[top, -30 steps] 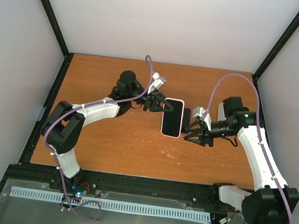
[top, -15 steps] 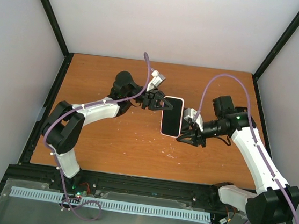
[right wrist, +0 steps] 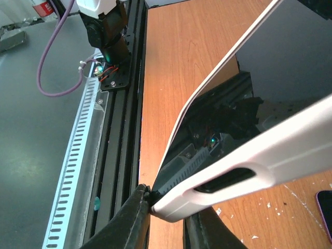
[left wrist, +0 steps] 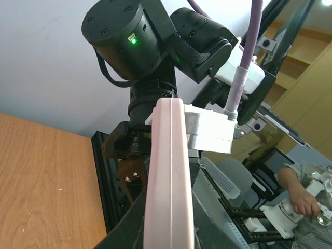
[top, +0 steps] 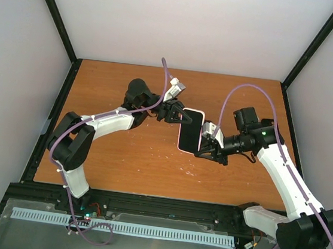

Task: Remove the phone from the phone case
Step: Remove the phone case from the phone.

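Right gripper (right wrist: pixel 166 208) now on case (right wrist: pixel 290 148)

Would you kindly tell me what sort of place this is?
Likely a robotics lab test cell: a wooden table walled by white panels on a black frame, a left arm and right arm bolted at its edge, and a person at equipment beyond.

place: robotics lab | cues: black-framed white enclosure (top: pixel 57 19), wooden table (top: pixel 150 165), cable duct (top: pixel 118 227), office chair (left wrist: pixel 224 179)

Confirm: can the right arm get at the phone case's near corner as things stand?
Likely yes: the right gripper sits around that corner of the phone case; the left gripper holds the far end, out of its way.
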Controlling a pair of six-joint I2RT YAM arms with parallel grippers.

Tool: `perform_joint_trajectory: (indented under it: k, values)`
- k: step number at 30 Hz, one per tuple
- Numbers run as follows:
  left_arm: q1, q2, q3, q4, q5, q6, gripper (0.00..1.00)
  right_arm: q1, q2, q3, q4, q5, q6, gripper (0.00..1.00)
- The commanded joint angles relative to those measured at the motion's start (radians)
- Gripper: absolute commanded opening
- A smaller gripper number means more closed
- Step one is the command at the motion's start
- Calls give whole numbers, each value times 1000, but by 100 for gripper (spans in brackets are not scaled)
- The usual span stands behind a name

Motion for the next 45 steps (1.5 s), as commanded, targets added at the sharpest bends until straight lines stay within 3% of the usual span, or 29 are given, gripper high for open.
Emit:
perform_joint_trajectory:
  k: [1,10,28,34,45]
  values:
    - [-2,17,63,29,4,-85,0,38,-51,14,34,56,-87,10]
    - [-26,29,102,13,55,-146,0,88,-42,86,44,115,-160,9]
    - [-64,47,168,-169,100,-84,0,126,-62,133,170,216,-149,10]
    - [-81,56,177,-180,115,-84,0,126,-47,119,366,342,53,5]
    - [-102,66,117,-116,100,-91,0,108,-29,76,632,439,401,12]
